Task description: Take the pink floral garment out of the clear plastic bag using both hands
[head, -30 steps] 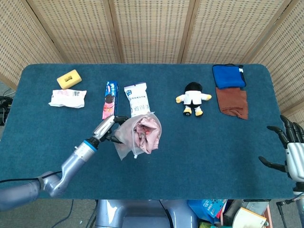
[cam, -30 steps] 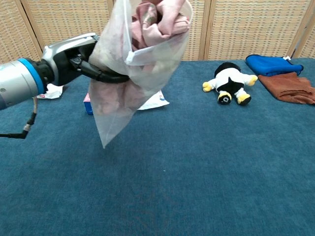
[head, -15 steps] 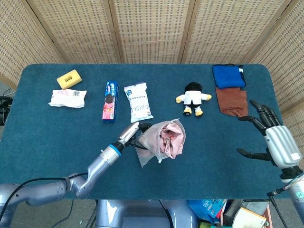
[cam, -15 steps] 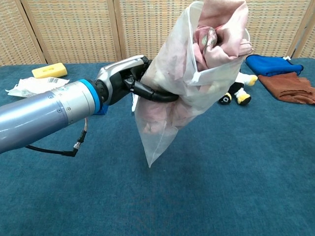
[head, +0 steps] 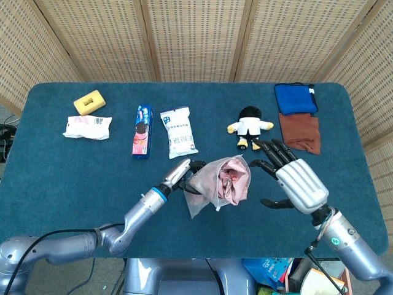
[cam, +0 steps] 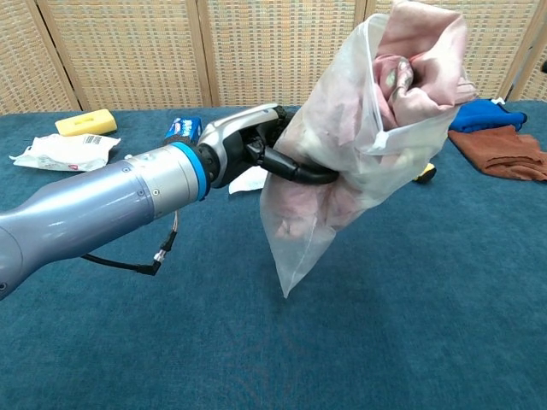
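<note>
right now your left hand point(head: 183, 173) grips the clear plastic bag point(head: 206, 187) at its middle, holding it up off the blue surface point(head: 73, 166) with the mouth tilted toward three o'clock. your pink floral garment point(head: 232, 178) sits bunched inside, poking from the mouth. your right hand point(head: 293, 180) hovers just beside it at three o'clock, fingers spread wide, holding nothing.

The clear plastic bag point(cam: 342, 184) hangs in the air, mouth up, with the crumpled pink floral garment point(cam: 416, 64) poking out.
</note>
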You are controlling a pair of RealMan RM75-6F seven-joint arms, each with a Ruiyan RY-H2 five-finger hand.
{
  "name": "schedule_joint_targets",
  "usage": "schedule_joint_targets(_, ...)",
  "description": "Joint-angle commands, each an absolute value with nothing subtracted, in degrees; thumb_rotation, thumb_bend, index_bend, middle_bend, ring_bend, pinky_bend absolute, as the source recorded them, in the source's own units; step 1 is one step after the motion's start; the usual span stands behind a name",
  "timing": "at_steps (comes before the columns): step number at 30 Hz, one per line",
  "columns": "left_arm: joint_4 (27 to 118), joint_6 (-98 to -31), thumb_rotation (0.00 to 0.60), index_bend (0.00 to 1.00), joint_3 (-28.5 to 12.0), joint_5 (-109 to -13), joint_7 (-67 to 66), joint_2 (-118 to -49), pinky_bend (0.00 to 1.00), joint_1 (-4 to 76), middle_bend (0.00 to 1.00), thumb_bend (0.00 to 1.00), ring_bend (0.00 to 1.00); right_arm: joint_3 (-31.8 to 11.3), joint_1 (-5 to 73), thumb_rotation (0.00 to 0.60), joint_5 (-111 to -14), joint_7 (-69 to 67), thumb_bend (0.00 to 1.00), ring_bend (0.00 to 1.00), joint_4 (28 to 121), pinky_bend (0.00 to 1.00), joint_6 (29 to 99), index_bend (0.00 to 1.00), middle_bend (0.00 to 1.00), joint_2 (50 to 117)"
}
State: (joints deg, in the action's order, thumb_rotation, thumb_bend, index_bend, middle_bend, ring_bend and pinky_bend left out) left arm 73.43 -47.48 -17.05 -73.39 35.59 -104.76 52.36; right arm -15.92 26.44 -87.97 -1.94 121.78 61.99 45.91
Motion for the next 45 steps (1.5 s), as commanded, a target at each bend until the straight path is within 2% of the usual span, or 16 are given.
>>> schedule_joint_targets(1, 73.7, -47.1, 0.6, 0.57, -17.5, -72.9, 35.1, -105.2, 0.55, 52.7, 0.57, 0.31, 0.51, -17.1, 29.3, 0.6, -84.6, 1.7, 0.1, 0.0, 123.6, 0.0, 59.3, 0.28, 0.0, 48.0)
schedule_joint_targets(9, 75.1, -47.0, 0.6, 0.57, -18.2, -72.0, 34.6, -105.3, 0.55, 52.7, 0.57, 0.31, 0.51, -17.6, 33.5, 0.6, -78.1, 9.2, 0.12, 0.0, 125.0, 0.0, 56.7, 0.28, 0.0, 51.4)
schedule_joint_targets(16, 76.5, -46.9, 0.6, 0.57, -18.4, -72.1, 35.2, -104.4, 0.55, 52.3, 0.57, 0.31, 0.51, -17.1, 35.0, 0.6, -75.0, 14.7, 0.12, 0.0, 125.2, 0.0, 57.5, 0.28, 0.0, 53.2)
schedule_joint_targets(33, 77.0, -46.4, 0.6, 0.57, -18.3, -72.2, 38.4, -103.3, 0.55, 51.1, 0.57, 0.31, 0.51, -15.6, 32.4, 0.6, -78.5, 12.8, 0.12, 0.0, 124.0, 0.0, 63.6, 0.28, 0.0, 53.2)
schedule_joint_targets(45, 77.2, -46.2, 0.6, 0.57, -18.4, -72.5, 39.0, -103.3, 0.55, 51.1, 0.57, 0.31, 0.51, -15.3, 33.6, 0.6, -77.9, 13.0, 0.14, 0.0, 123.5, 0.0, 62.6, 0.28, 0.0, 53.9)
